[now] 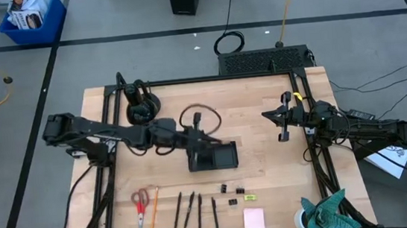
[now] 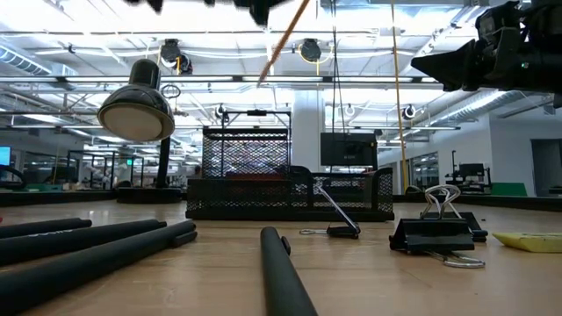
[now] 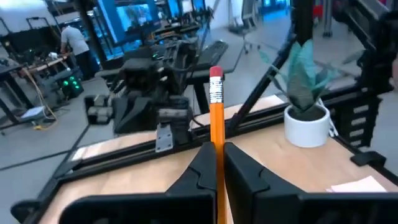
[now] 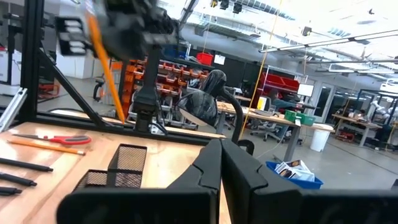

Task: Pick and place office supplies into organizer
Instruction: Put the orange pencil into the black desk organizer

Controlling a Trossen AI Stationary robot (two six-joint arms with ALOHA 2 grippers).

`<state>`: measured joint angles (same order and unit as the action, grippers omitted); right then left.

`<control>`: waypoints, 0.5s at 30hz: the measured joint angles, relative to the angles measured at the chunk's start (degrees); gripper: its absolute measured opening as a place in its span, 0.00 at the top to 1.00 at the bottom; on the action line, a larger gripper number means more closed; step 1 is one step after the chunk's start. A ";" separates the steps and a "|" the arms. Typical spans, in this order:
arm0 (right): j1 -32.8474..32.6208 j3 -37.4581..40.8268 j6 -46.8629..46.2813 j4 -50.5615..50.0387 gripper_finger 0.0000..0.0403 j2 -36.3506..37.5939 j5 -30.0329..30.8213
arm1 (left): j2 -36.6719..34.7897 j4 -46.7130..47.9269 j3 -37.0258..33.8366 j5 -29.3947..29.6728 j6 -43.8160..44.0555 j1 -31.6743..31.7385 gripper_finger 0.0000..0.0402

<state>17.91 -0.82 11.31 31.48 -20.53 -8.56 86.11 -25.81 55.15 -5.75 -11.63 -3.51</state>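
With its jaws clamped on an orange pencil (image 3: 216,118), the left gripper (image 1: 204,139) hangs above the organizer (image 1: 213,157) mid-tabletop and should lower the pencil upright into a compartment before releasing, while the right gripper (image 1: 282,123) waits aside, jaws closed and empty.

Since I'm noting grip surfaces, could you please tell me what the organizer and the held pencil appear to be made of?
Organizer: looks like black wire mesh, probably metal; the open grid walls let the table show through. Pencil, clamped in the left gripper: likely wood with glossy orange paint, a ribbed silvery ferrule and a red eraser tip.
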 joint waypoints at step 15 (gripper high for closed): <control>0.00 0.00 -0.11 -0.04 0.99 0.00 2.34 | 2.42 -29.86 -19.39 -3.16 10.39 5.10 0.97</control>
<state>17.91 -0.81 11.20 31.44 -20.53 -6.22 88.53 -55.67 35.76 -8.91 -1.24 1.59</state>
